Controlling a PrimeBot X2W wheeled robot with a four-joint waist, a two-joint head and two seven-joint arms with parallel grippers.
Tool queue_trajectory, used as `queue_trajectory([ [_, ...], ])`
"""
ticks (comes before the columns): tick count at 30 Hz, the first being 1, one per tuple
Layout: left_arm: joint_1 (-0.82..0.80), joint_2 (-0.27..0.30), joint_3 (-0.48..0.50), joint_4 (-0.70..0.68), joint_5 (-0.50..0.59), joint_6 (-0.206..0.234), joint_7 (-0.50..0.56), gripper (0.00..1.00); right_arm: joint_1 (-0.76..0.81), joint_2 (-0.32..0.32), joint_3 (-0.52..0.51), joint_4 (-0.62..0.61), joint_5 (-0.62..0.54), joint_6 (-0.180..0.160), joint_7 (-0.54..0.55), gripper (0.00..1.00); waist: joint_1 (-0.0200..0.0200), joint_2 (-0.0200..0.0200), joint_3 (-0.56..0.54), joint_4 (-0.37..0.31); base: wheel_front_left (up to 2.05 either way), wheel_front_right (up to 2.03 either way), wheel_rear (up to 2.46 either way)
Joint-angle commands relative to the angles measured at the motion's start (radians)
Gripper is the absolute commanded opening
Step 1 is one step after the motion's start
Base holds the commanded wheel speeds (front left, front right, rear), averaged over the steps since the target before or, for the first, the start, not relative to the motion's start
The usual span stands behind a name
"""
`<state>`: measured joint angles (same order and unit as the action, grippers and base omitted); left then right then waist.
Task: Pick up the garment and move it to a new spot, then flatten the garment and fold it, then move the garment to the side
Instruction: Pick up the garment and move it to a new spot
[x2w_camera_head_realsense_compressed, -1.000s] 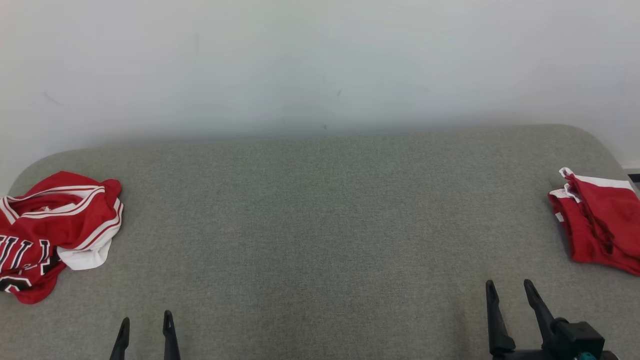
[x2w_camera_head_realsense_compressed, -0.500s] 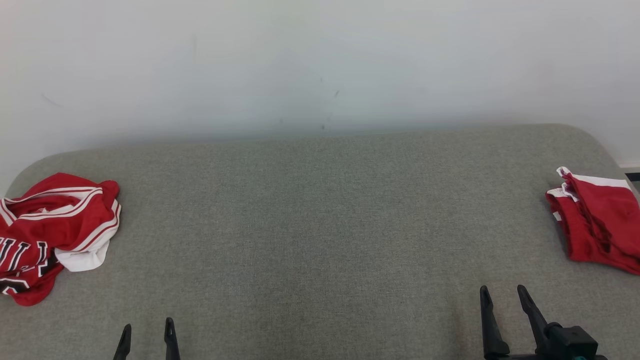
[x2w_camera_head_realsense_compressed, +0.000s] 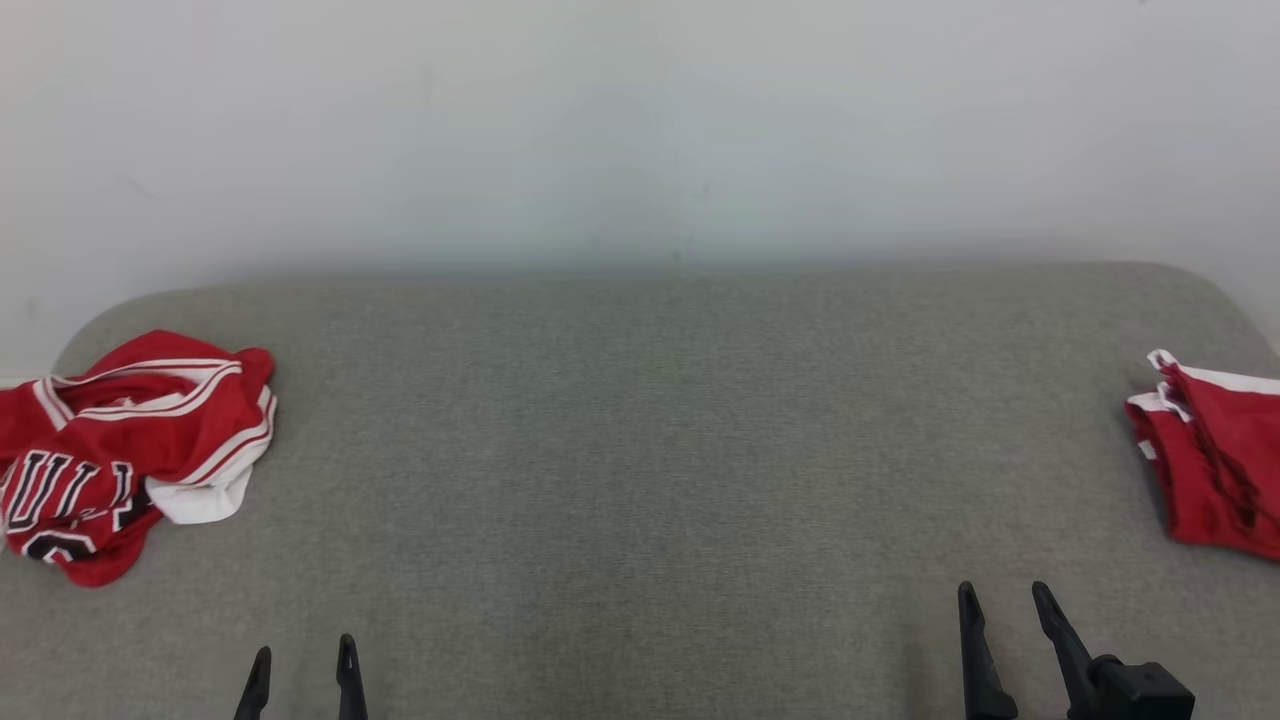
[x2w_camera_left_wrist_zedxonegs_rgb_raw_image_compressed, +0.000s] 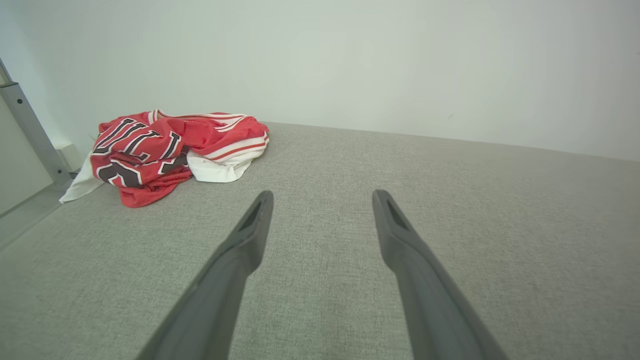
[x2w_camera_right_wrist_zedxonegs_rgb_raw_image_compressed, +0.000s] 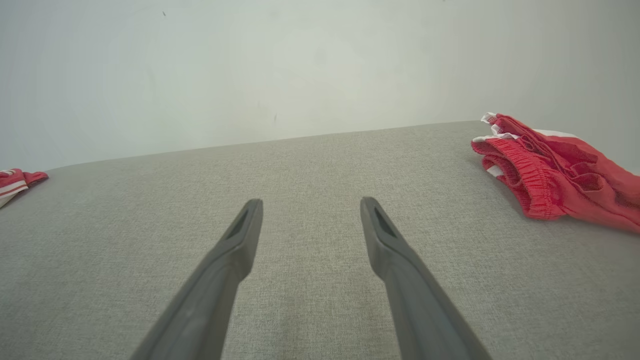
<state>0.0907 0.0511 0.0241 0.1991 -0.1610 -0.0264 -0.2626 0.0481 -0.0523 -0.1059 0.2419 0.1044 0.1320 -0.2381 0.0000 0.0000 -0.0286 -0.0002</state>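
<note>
Head view is cropping the crumpled red-and-white lettered jersey (x2w_camera_head_realsense_compressed: 135, 455); left wrist view is showing it whole. Jaws of left gripper (x2w_camera_head_realsense_compressed: 304, 646) and right gripper (x2w_camera_head_realsense_compressed: 1002, 588) are standing open.

Grey fabric surface (x2w_camera_head_realsense_compressed: 640, 450) w/ white wall (x2w_camera_head_realsense_compressed: 640, 120) behind; metal post (x2w_camera_left_wrist_zedxonegs_rgb_raw_image_compressed: 30, 135) off one end.

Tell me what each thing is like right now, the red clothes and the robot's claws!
Red jersey: crumpled in a heap, lying loose at the left end of the grey cushion.
Red shorts: bunched up, lying loose at the right end.
Left gripper: open, empty.
Right gripper: open, empty.
</note>
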Motion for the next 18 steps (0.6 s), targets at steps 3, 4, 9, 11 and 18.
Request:
queue_trajectory([
  [3,-0.005,-0.001,0.003,-0.005,0.010,0.005,-0.003,1.00,0.011,0.004,0.000,0.002,0.005,-0.003,-0.006,1.00,0.0000,0.0000,-0.005,0.064,0.00,0.00,0.00],
  [4,-0.004,-0.001,0.002,-0.004,0.014,0.004,-0.003,1.00,0.013,0.004,-0.003,0.001,0.006,-0.003,-0.007,1.00,0.0000,0.0000,-0.006,0.082,0.00,0.00,0.00],
  [9,0.005,-0.001,0.018,-0.005,0.028,-0.004,-0.003,1.00,0.015,0.004,0.010,0.004,0.013,-0.003,-0.011,1.00,0.0000,0.0000,-0.010,0.178,0.00,0.00,0.00],
  [11,0.009,-0.001,0.025,-0.006,0.033,-0.007,-0.003,1.00,0.018,0.004,0.013,0.007,0.015,-0.003,-0.012,1.00,0.0000,0.0000,-0.011,0.224,0.00,0.00,0.00],
  [18,0.019,0.004,0.047,-0.004,0.047,-0.022,-0.003,1.00,0.012,0.004,0.034,0.018,0.027,-0.003,-0.018,1.00,0.0000,0.0000,-0.009,0.363,0.00,0.00,0.00],
])
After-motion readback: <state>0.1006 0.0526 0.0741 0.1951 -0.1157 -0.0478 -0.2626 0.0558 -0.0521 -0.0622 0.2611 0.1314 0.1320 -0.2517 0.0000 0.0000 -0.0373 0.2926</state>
